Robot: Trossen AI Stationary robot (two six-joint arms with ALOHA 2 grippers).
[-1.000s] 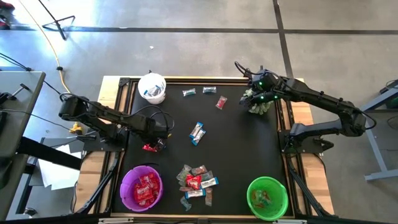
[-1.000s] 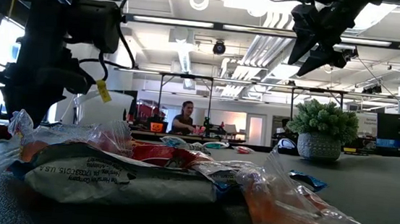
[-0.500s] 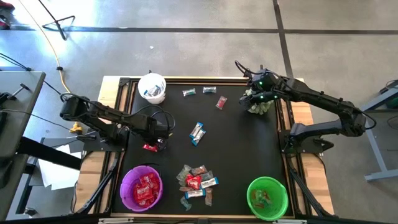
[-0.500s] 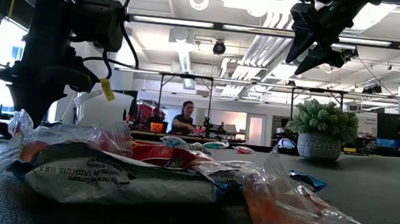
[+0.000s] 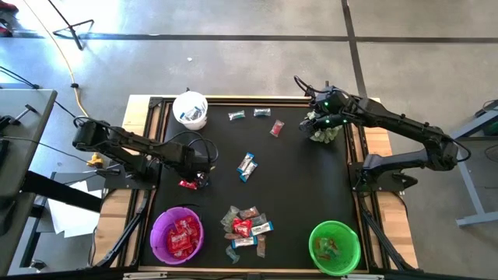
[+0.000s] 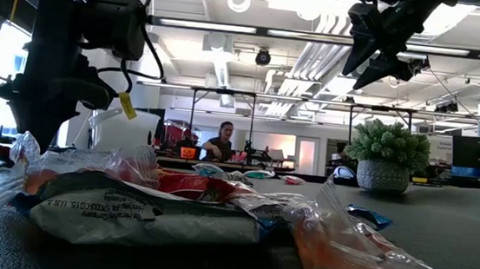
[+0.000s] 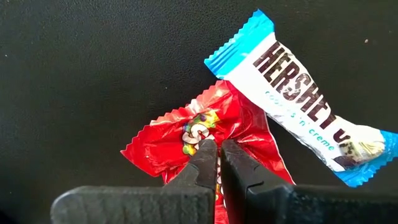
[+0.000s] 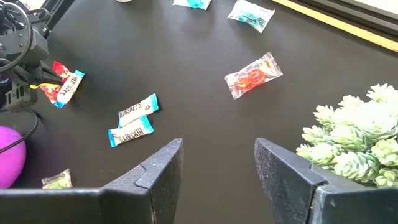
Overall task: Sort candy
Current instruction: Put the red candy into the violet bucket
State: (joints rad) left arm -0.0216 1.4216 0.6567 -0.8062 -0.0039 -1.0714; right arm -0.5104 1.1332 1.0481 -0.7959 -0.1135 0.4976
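My left gripper (image 5: 200, 178) is at the mat's left side, shut on a shiny red candy packet (image 7: 205, 134). A blue-and-white mini bar (image 7: 305, 106) lies against that packet's edge. My right gripper (image 5: 311, 118) is open and empty, held high over the far right of the mat beside the spiky green plant (image 5: 324, 134). A pile of candy (image 5: 246, 227) lies on the mat near the front edge. Two blue-and-white bars (image 5: 247, 166) lie mid-mat, and three loose sweets (image 5: 261, 113) lie near the far edge. My left gripper pinches the red packet near its middle (image 7: 198, 138) between its two fingertips. The wrapper runs on between the fingers toward the wrist. Whether the packet is clear of the mat, I cannot tell.
A white cup (image 5: 191, 110) stands at the far left corner. A purple bowl (image 5: 166, 223) with red packets stands at the near left, and a green bowl (image 5: 350, 236) at the near right. The black mat (image 5: 303, 187) has bare room at its middle right.
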